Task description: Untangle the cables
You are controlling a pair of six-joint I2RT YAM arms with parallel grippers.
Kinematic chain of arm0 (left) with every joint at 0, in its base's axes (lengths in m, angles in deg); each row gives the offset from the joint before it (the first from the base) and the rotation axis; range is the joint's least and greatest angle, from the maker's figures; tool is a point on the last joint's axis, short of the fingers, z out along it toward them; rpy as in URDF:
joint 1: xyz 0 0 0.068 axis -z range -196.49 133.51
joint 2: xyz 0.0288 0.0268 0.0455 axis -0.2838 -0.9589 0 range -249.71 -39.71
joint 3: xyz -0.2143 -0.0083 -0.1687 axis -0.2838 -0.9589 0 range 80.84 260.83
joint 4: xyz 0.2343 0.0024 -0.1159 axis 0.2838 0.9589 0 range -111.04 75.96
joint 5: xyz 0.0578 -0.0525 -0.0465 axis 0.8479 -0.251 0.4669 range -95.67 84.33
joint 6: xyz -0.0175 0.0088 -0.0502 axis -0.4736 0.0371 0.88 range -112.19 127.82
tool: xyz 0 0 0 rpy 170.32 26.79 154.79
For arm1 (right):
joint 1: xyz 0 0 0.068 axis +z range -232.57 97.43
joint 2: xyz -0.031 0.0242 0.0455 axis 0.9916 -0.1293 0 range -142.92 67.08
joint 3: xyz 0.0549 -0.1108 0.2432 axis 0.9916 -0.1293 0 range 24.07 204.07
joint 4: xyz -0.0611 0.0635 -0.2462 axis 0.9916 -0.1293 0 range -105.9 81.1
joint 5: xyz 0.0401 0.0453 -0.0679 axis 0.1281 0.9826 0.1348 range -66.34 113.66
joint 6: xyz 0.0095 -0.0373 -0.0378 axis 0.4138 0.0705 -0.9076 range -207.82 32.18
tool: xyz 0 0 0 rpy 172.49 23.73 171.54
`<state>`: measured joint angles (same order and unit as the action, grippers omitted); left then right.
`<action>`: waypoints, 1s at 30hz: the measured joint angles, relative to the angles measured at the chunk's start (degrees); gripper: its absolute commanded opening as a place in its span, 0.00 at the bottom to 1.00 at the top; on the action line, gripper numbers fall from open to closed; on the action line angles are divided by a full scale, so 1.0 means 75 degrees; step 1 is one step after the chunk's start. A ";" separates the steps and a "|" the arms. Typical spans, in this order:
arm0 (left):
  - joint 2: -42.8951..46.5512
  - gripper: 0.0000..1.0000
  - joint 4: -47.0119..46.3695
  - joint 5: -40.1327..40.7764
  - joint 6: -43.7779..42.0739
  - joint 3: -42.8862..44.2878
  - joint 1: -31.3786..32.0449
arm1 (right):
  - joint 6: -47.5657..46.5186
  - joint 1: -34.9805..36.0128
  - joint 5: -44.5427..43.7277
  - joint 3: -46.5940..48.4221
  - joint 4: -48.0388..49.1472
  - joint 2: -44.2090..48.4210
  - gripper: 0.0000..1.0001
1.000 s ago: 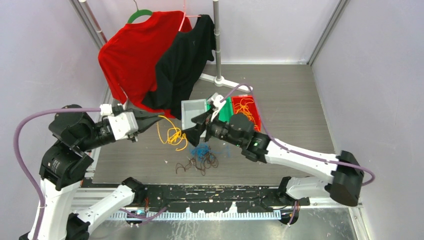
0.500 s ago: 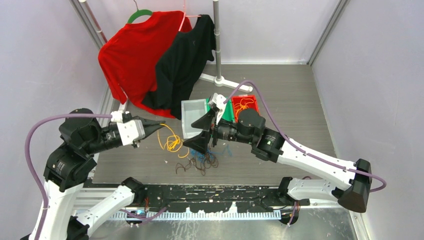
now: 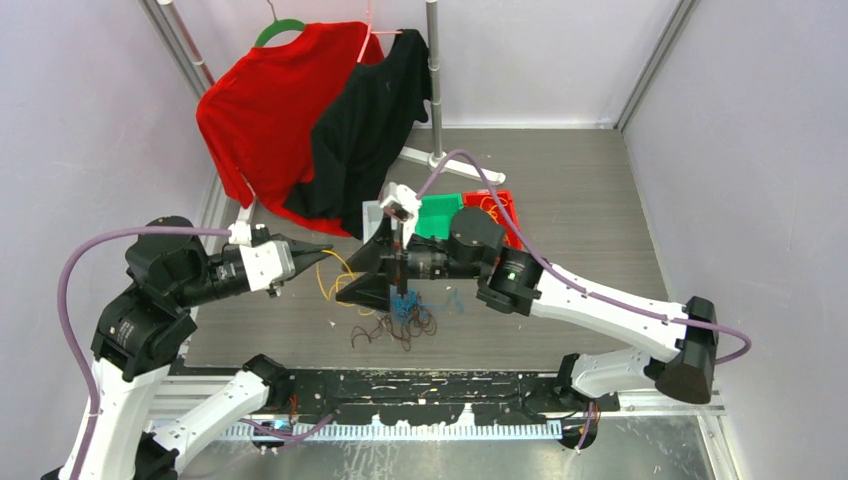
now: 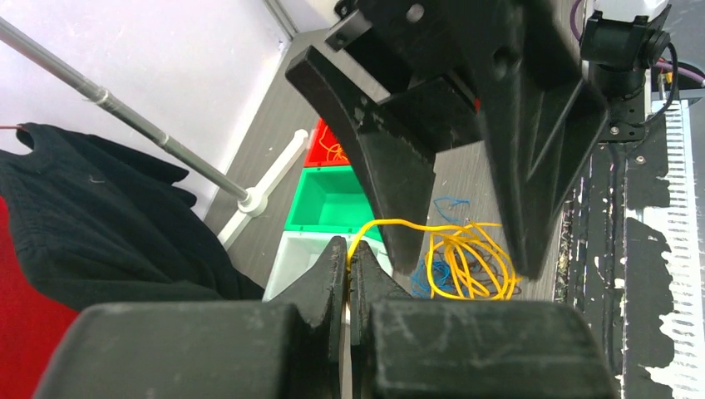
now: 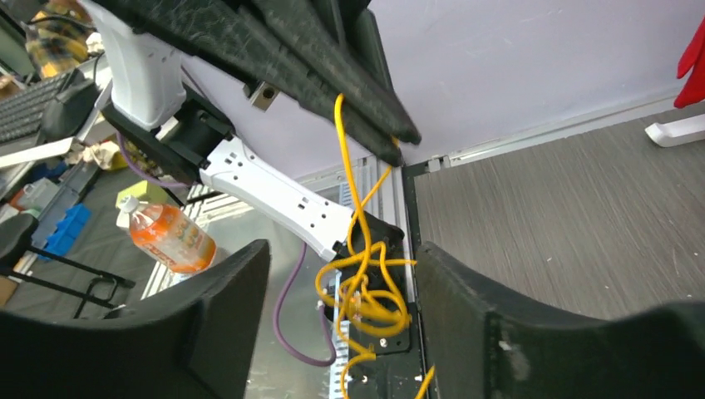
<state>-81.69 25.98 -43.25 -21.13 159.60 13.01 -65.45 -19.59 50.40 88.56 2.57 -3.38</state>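
Observation:
My left gripper (image 3: pixel 324 247) is shut on one end of the yellow cable (image 3: pixel 329 269), which hangs from it above the table in a loose tangled bunch (image 4: pixel 465 262). My right gripper (image 3: pixel 347 283) is open, its two fingers on either side of that hanging yellow bunch (image 5: pixel 366 291) without touching it. On the table below lie the blue cable (image 3: pixel 407 304) and, closer to me, the dark brown cable (image 3: pixel 396 332), overlapping each other. In the left wrist view the right gripper's fingers (image 4: pixel 399 183) hang over the yellow loops.
Three small bins stand behind the cables: white (image 4: pixel 287 258), green (image 3: pixel 436 214) and red (image 3: pixel 502 206) with orange wire in it. A clothes rack at the back left carries a red shirt (image 3: pixel 262 120) and a black shirt (image 3: pixel 372 115); its base (image 3: pixel 437 158) rests on the table.
The right arm has swung left from the bins toward the left gripper, bringing its open jaws around the hanging yellow bunch. The left gripper kept its hold and shifted slightly right.

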 measured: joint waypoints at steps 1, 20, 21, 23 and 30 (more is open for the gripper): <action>0.0000 0.00 0.0000 -0.0003 0.0000 -0.0012 0.0000 | -0.0032 0.0073 -0.0102 0.0195 -0.0087 -0.0189 0.51; -0.0093 1.00 0.1157 0.0309 -0.0012 0.0099 0.0000 | -0.0595 -0.2288 -0.3896 -0.0434 -0.2305 0.1105 0.01; -0.0131 0.99 0.1271 0.0379 -0.0012 0.0117 0.0000 | -0.0600 -0.2576 -0.4106 -0.0507 -0.2460 0.1224 0.01; -0.0181 1.00 0.1472 0.0510 -0.0035 0.0122 0.0000 | -0.0638 -0.3252 -0.4532 -0.0618 -0.2873 0.1393 0.01; -0.0134 0.99 0.1711 0.0670 -0.0201 0.0122 0.0000 | -0.0930 -0.4462 -0.5453 -0.0673 -0.3652 0.1169 0.01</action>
<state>-82.69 38.81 -38.23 -22.64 160.51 13.01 -72.42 -53.05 9.50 83.51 -24.82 5.39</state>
